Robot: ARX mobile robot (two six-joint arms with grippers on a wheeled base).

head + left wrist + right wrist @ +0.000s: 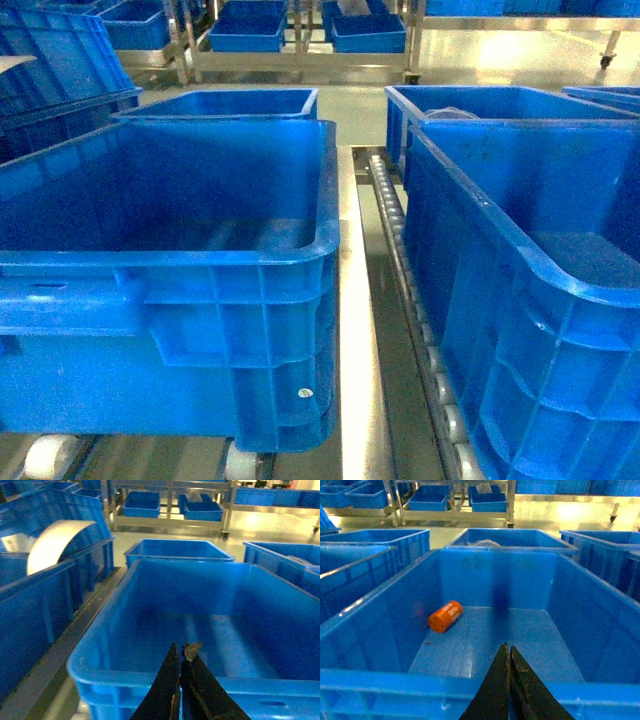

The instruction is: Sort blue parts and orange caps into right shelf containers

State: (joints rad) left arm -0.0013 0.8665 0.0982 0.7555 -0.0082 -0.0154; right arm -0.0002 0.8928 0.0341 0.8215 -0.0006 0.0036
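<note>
One orange cap with pale side markings lies on its side on the floor of the near right blue crate, toward its left wall. My right gripper is shut and empty, hovering over that crate's near rim, well apart from the cap. Over the near rim of the left blue crate my left gripper is shut with nothing held; that crate's floor shows bare. No blue parts show in any view. Neither gripper appears in the head view.
Two big blue crates sit side by side on roller conveyors with a metal rail between. More crates stand behind them, one holding something pale. Metal racks with smaller blue bins stand at the back. Stacked crates border the left.
</note>
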